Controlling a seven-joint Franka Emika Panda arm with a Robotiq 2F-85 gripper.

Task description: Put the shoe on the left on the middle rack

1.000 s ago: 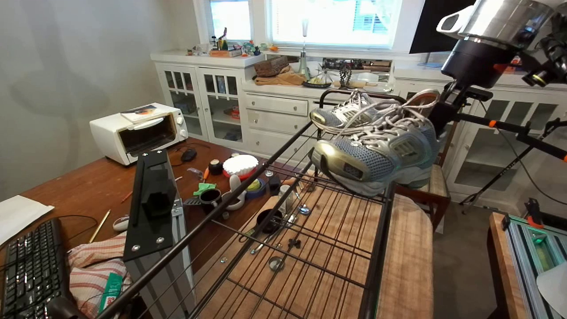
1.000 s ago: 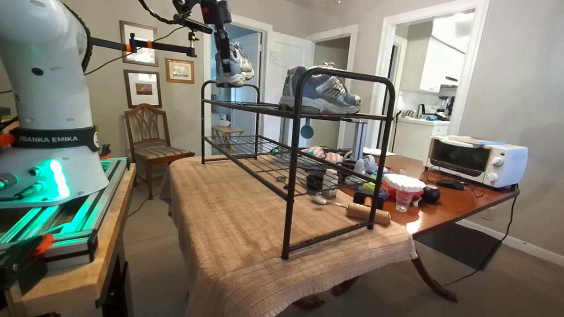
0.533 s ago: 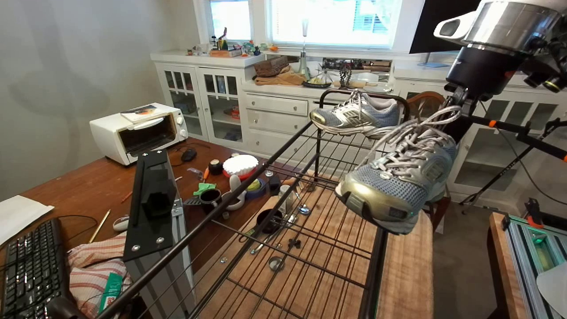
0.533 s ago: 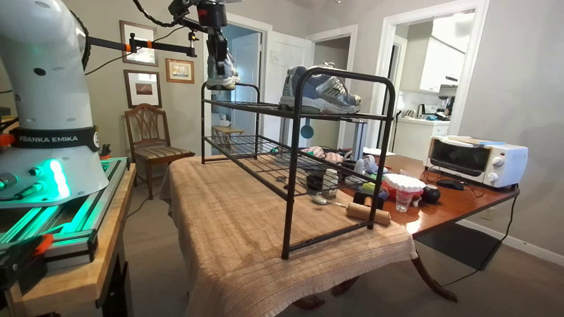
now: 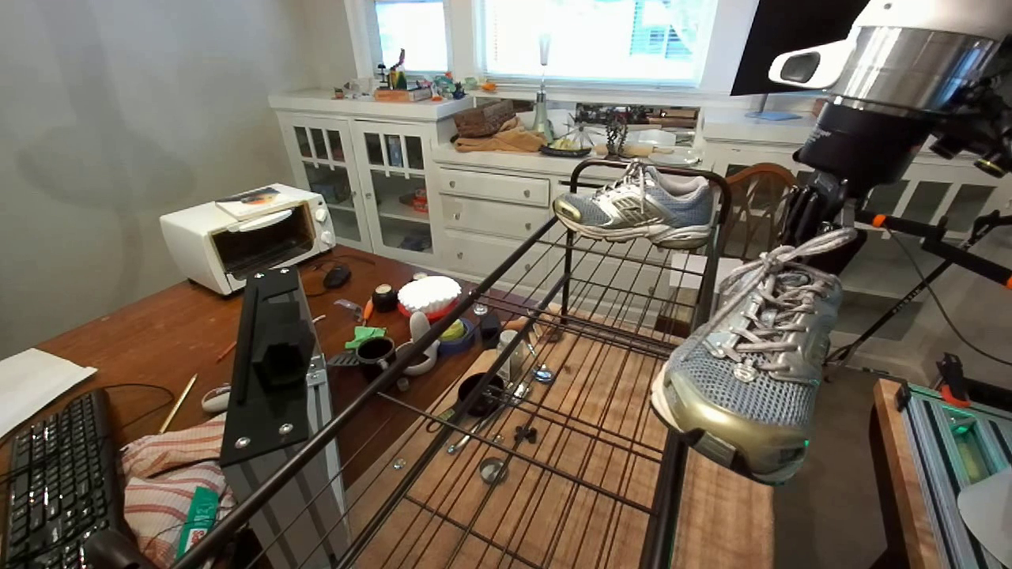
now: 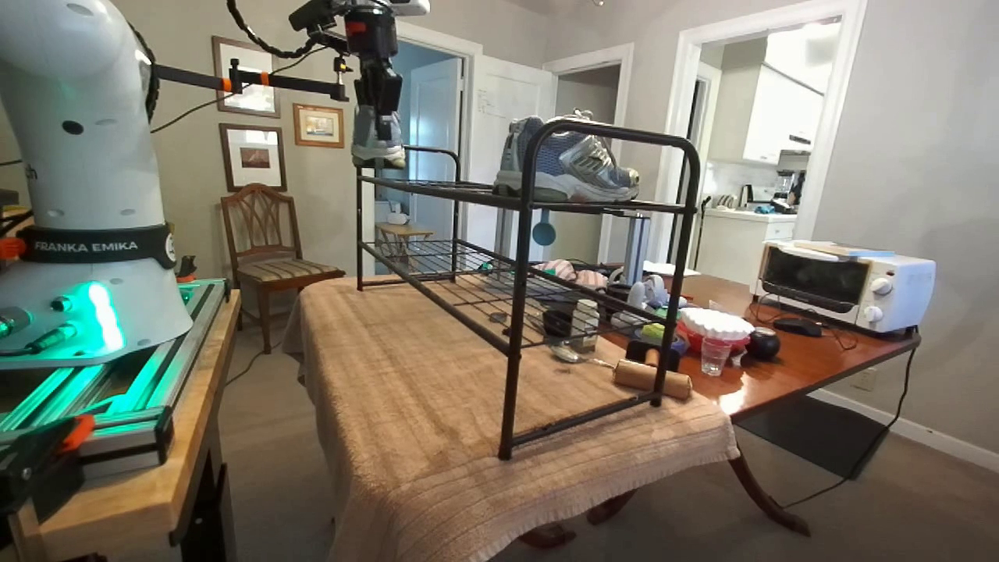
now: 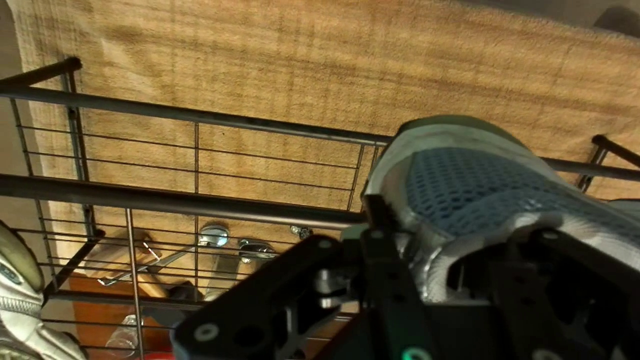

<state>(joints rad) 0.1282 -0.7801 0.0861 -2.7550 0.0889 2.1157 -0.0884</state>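
My gripper (image 5: 814,229) is shut on the heel end of the grey-silver shoe (image 5: 751,371). In the wrist view the fingers (image 7: 455,240) sit at the heel collar, one outside and one in the opening. The shoe (image 7: 450,175) hides part of the rails. In an exterior view the held shoe (image 6: 378,144) hangs at about top-tier height, along the robot-side edge of the rack. The middle rack (image 6: 437,299) is the black wire-grid tier below the top one. The twin shoe (image 6: 574,164) stands on the top tier; its heel shows in the wrist view (image 7: 20,295).
The top tier's rail (image 6: 445,189) lies above the middle rack. Raised end hoops (image 6: 616,134) close the rack's ends. The rack stands on a towel-covered table (image 6: 375,375). A rolling pin (image 6: 652,378), a bottle (image 6: 585,324) and cups lie under and behind it.
The gripper and held shoe have moved toward the robot side, away from the twin shoe, and slightly lower. The shoe has turned so its toe points more along the rack. The twin shoe stays put.
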